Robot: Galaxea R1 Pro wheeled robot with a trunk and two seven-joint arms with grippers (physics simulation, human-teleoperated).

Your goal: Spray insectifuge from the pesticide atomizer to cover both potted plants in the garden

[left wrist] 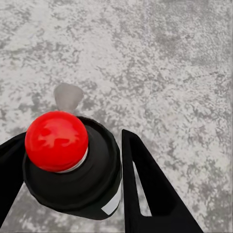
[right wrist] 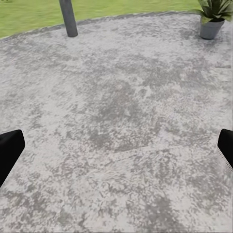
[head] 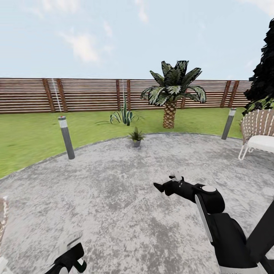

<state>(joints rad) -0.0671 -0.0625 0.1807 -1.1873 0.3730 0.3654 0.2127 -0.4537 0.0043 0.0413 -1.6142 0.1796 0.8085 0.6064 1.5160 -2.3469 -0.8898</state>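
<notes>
Pesticide atomizer [left wrist: 68, 165] clamped in left gripper [left wrist: 73, 184] jaws; right gripper [right wrist: 116, 150] jaws apart over patio [right wrist: 116, 97].

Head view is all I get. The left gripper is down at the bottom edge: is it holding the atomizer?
Observer: Yes. In the left wrist view the left gripper has the atomizer clamped between its fingers, with the red tip facing the camera.
Operator: Is the right one carrying anything?
Observer: No. The right gripper is open. Its fingers are wide apart, and there is bare patio between them.
Operator: What is ahead of it?
Observer: A small plant in a grey pot stands near the patio's edge. A grey post stands off to one side of it.
</notes>
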